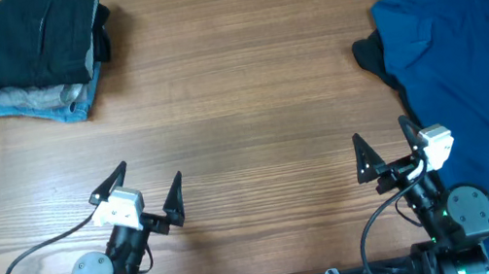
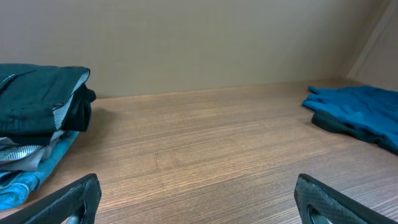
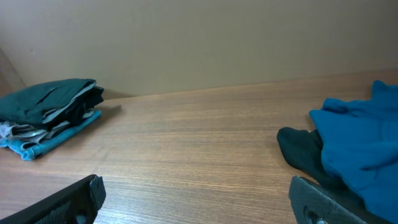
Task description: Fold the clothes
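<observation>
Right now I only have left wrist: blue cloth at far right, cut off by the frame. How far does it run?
Observer: Overhead, the blue shirt lies unfolded down the table on its right side, to the near edge.
Operator: Right gripper?
Observer: The right gripper is open and empty, beside the shirt's left edge.
Operator: Anything else over there?
Observer: Right wrist shows black cloth poking out at the shirt's left side. I cannot tell whether it is a separate garment.
</observation>
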